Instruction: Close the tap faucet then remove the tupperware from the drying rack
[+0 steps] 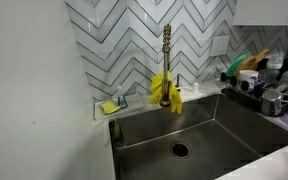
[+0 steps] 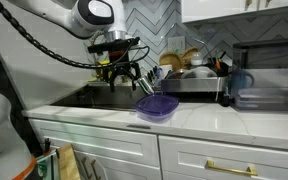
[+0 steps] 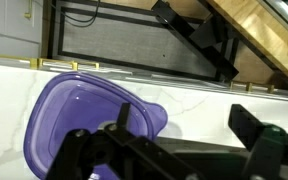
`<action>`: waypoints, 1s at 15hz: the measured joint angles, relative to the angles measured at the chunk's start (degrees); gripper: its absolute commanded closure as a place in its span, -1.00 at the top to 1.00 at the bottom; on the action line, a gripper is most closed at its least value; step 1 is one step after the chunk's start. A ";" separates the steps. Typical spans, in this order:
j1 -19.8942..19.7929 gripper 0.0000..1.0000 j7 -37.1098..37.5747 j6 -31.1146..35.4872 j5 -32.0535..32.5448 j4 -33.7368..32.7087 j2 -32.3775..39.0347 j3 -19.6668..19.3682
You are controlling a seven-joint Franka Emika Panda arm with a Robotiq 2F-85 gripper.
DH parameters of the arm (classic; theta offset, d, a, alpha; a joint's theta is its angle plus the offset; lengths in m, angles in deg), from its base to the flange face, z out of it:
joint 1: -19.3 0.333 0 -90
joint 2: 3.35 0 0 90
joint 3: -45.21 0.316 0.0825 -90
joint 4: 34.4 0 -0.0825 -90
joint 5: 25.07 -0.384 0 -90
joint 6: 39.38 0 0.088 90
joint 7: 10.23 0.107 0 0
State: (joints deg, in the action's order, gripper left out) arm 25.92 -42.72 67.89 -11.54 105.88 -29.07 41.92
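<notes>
While the tupperware [image 2: 157, 107] is set on the white countertop [image 2: 214, 118], the gripper [image 2: 126, 80] is held open and empty above it.

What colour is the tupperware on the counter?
The tupperware is translucent purple, clearest in the wrist view.

tap faucet [image 1: 167, 50]: brass, coil-ribbed neck | gloves [image 1: 165, 90] draped on tap faucet: bright yellow | wall tiles [image 1: 114, 35] behind tap faucet: white chevron, grey grout lines | sponge [image 1: 109, 107] left of tap faucet: yellow | sink [image 1: 224, 125] below tap faucet: dull steel grey | tupperware [image 2: 157, 107]: translucent violet | table [image 3: 214, 100]: white marble, faint grey veins | gripper [image 2: 124, 80]: black
</notes>
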 measured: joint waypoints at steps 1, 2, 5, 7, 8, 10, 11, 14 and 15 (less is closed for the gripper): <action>-0.48 1.00 1.35 0.52 0.78 0.03 0.60 0.03; -0.99 1.00 3.04 1.56 1.30 0.12 1.41 0.03; -2.21 1.00 8.13 5.08 1.45 0.64 4.64 0.04; -2.55 1.00 10.53 6.71 0.37 0.70 6.94 0.02; -2.61 1.00 11.32 7.49 -0.41 0.65 7.98 0.02; -2.62 1.00 12.39 9.11 -1.53 0.54 9.52 0.03; -2.63 1.00 12.58 10.06 -1.83 0.48 10.11 0.03; -2.63 0.92 12.63 13.13 -2.71 -0.03 11.57 0.18; -2.63 0.86 12.63 13.98 -2.84 -0.26 11.97 0.27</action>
State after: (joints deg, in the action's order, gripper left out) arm 23.30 -30.09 81.87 -14.38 105.62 -17.10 42.20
